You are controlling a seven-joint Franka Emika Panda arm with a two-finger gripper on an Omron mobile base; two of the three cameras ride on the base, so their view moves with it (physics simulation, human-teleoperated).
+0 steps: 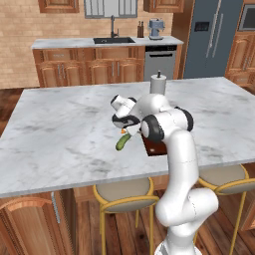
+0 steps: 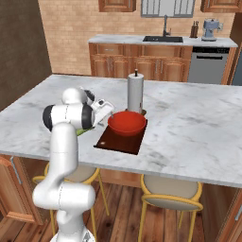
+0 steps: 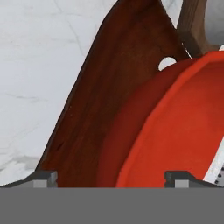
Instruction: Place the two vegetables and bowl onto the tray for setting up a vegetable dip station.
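Observation:
The red bowl [image 2: 126, 123] sits on the dark reddish-brown tray [image 2: 111, 140] near the island's front edge. My gripper [image 2: 103, 109] hovers just left of the bowl's rim and is open, holding nothing. In the hand view its tips stand wide apart over the tray [image 3: 109, 87] and the bowl [image 3: 183, 127], and the gripper [image 3: 111, 178] has nothing between them. The dark green cucumber [image 1: 122, 143] lies on the marble left of the tray [image 1: 155, 147]. A small orange tip of the carrot [image 1: 123, 131] shows just under my hand [image 1: 124, 122].
A white paper-towel roll [image 2: 135, 92] stands upright just behind the tray. The marble island [image 1: 60, 124] is wide open to the left and right. Yellow-legged stools [image 1: 124, 191] sit below the front edge. A sink counter [image 1: 107, 42] runs along the back wall.

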